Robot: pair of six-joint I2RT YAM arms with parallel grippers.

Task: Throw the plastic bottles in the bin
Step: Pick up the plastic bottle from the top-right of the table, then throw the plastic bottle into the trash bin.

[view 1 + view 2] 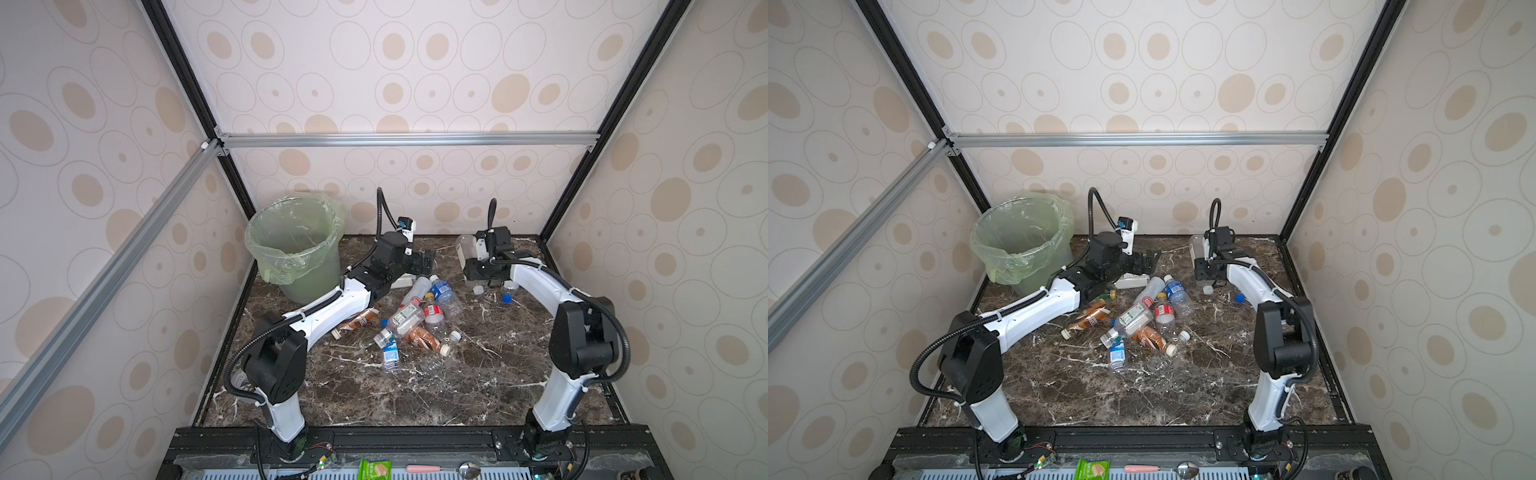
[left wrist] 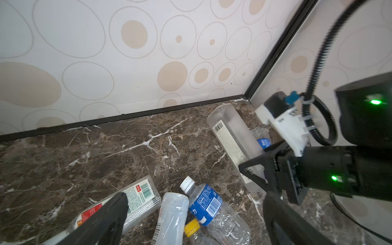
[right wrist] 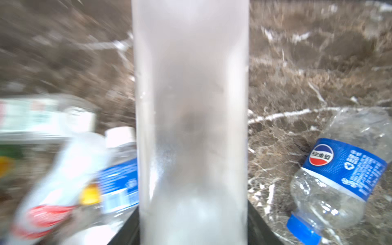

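Frosted bottle point(image 3: 191, 106) tight between right end effector point(image 3: 193, 231) jaws; bin point(image 1: 316, 286) well apart

Left arm point(image 1: 332, 307) reaches toward one o'clock, left gripper point(image 1: 424, 261) agape; right arm point(image 1: 536, 282) curls toward eleven, right gripper point(image 1: 476, 268) clamping a frosted plastic bottle point(image 1: 464, 249).

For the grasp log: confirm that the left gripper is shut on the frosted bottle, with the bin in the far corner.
Wrong arm: the right gripper is shut on the frosted bottle, as the right wrist view shows. The left gripper is open. The bin is in the far corner.
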